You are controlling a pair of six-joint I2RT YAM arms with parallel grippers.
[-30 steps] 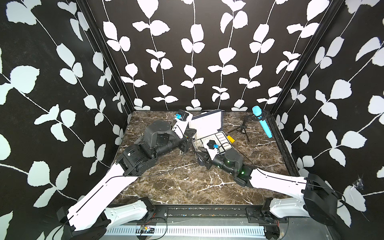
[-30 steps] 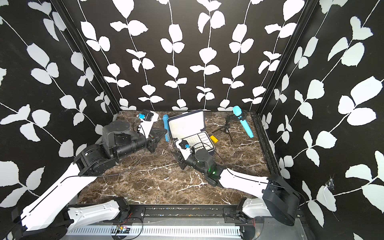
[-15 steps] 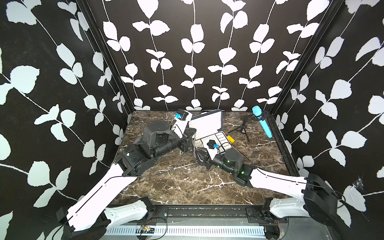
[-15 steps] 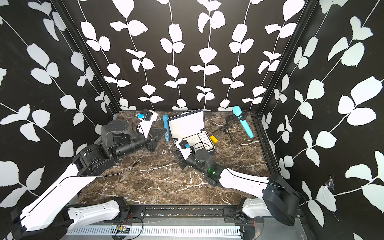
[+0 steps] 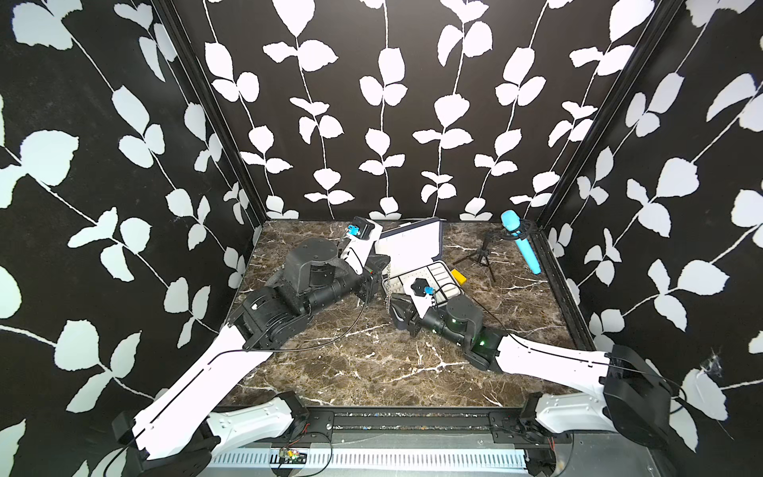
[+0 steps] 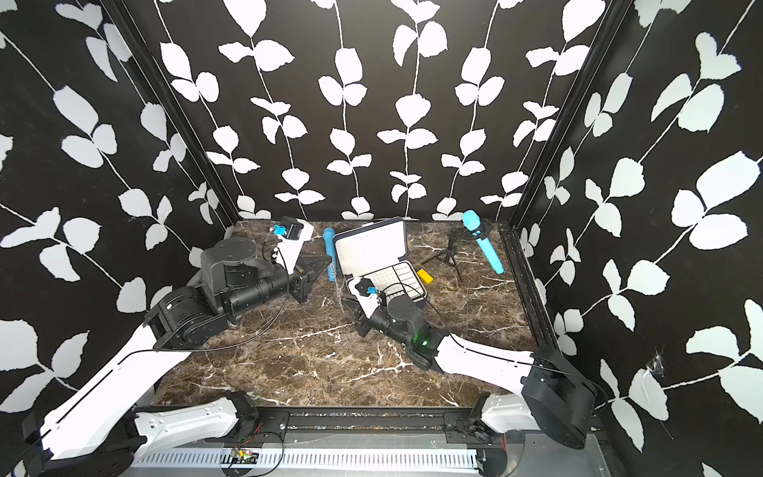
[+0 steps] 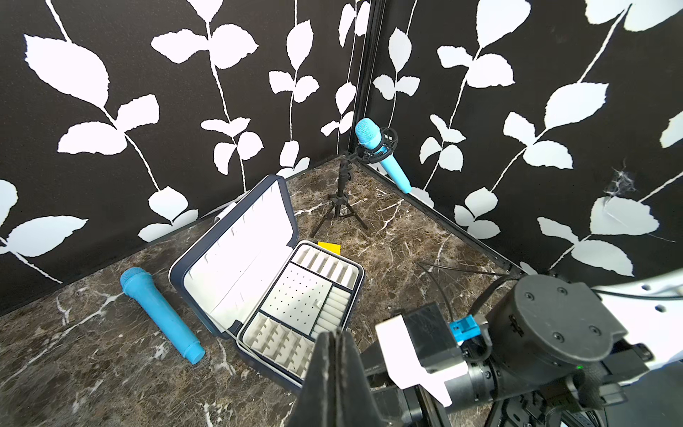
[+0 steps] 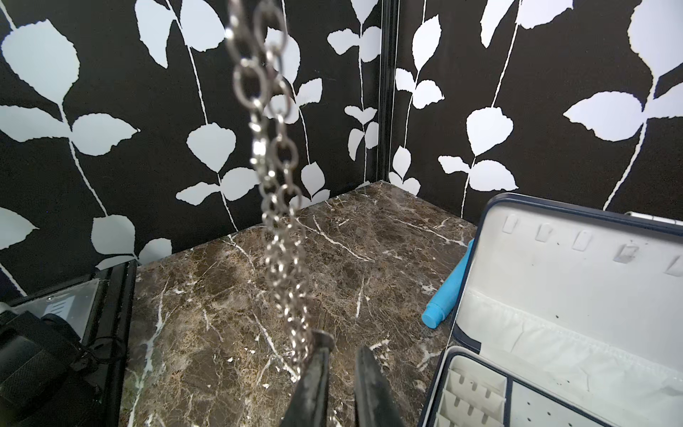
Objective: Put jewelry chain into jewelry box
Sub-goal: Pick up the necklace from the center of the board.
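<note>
Trouble: thin silvery link chain [image 8: 288,292] is dangling from the clenched left tool [image 7: 337,332] beside the dark navy jewelry box [image 7: 240,258], only brushing the barely-open right tool [image 8: 342,345], maybe slipping onto the marble table [image 8: 221,295].

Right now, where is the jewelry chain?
In both top views the jewelry chain hangs from the left gripper, beside the front left corner of the jewelry box.
</note>
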